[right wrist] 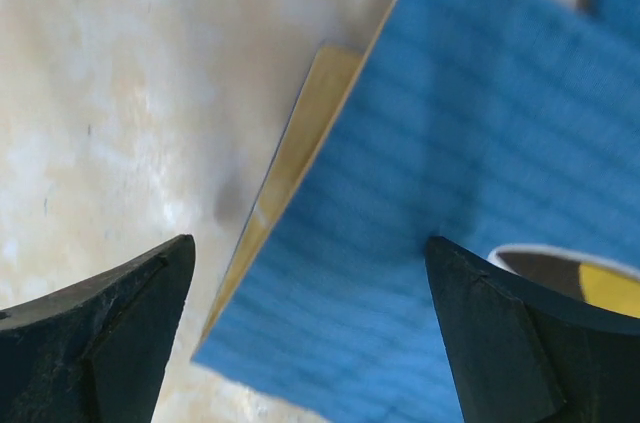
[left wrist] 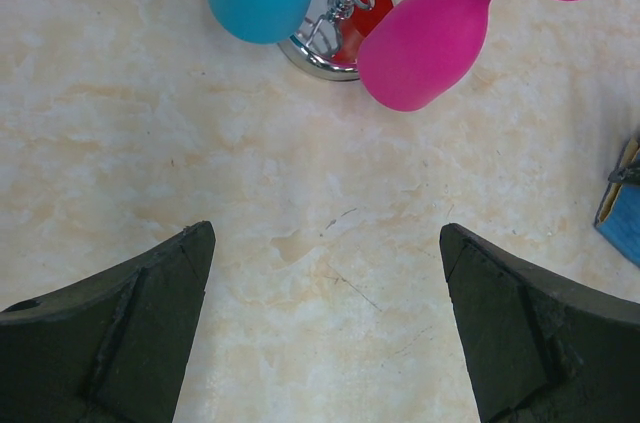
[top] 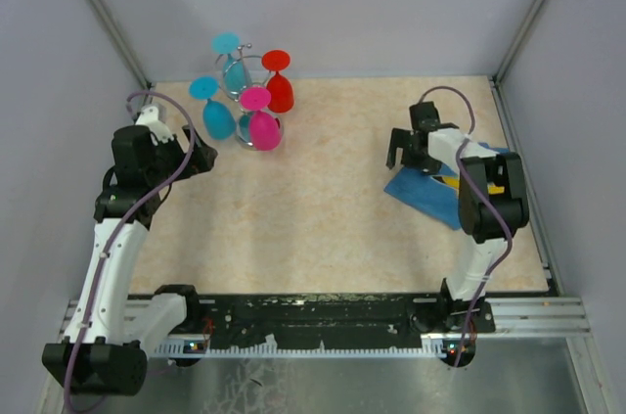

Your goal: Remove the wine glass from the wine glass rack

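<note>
Bright, even, soft-shadowed light; right wrist view blurred, glare on rack base (left wrist: 318,55).

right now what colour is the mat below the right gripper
Blue mat, yellow edge; right wrist view.

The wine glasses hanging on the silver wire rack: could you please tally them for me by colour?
Turquoise-blue wine glasses: 2
Red wine glass: 1
Magenta-pink wine glass: 1
Total: 4 glasses, all hanging bowl-down on the shiny silver wire rack.
</note>
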{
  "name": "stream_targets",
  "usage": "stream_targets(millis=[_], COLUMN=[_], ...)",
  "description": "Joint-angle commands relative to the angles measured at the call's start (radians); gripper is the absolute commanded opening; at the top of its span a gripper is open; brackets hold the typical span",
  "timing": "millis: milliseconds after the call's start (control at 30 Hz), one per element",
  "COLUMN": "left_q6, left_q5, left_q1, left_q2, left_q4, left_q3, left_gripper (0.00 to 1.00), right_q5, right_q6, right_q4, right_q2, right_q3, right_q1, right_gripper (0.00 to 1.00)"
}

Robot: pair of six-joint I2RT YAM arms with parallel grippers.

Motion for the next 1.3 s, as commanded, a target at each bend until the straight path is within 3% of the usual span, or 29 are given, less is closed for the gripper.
stream_targets(millis=[0, 133, 300, 533, 667, 800, 1000, 1167, 1267], left_q6=[0.001, -0.001, 0.007, 0.004, -0.003, -0.017, -0.013, 0.002, 0.01], left_q5=[0.019, 0.028, 0.017, 0.033, 0.03, 0.044, 0.034, 0.026, 0.017], left_q1=[-0.007, -0.007, -0.007, -0.007, -0.007, -0.009, -0.01, -0.011, -0.01], left_q2=[0.004, -0.001, -0.019, -0.011, -0.016, -0.009, -0.026, -0.026, -0.028], left_q4=[0.015, 0.014, 0.013, 0.012, 0.021, 0.025, 0.023, 0.003, -0.002], left_q3=[-0.005, -0.008, -0.014, -0.012, -0.025, -0.024, -0.023, -0.006, 0.0], left_gripper=[1.0, 1.0, 1.0, 1.0, 1.0, 1.0, 1.0, 1.0, 1.0], right_q5=[-0.121, -0.123, 0.009, 0.184, 0.164, -0.175, -0.522, -0.589, -0.543], right_q6=[0.018, 0.007, 0.025, 0.047, 0.017, 0.023, 0.012, 0.028, 0.022], right_q4=[0.027, -0.036, -0.065, -0.075, 0.043, 0.131, 0.095, 0.12, 0.089], right_q2=[-0.132, -0.091, -0.075, -0.092, -0.27, -0.346, -0.172, -0.1, -0.085], right_q3=[-0.067, -0.074, -0.086, -0.058, -0.128, -0.167, -0.134, -0.145, -0.142], right_q1=[-0.017, -0.113, -0.245, -0.251, -0.145, -0.104, -0.118, -0.125, -0.144], right_gripper=[0.99, 0.99, 0.99, 0.99, 0.99, 0.99, 0.99, 0.99, 0.99])
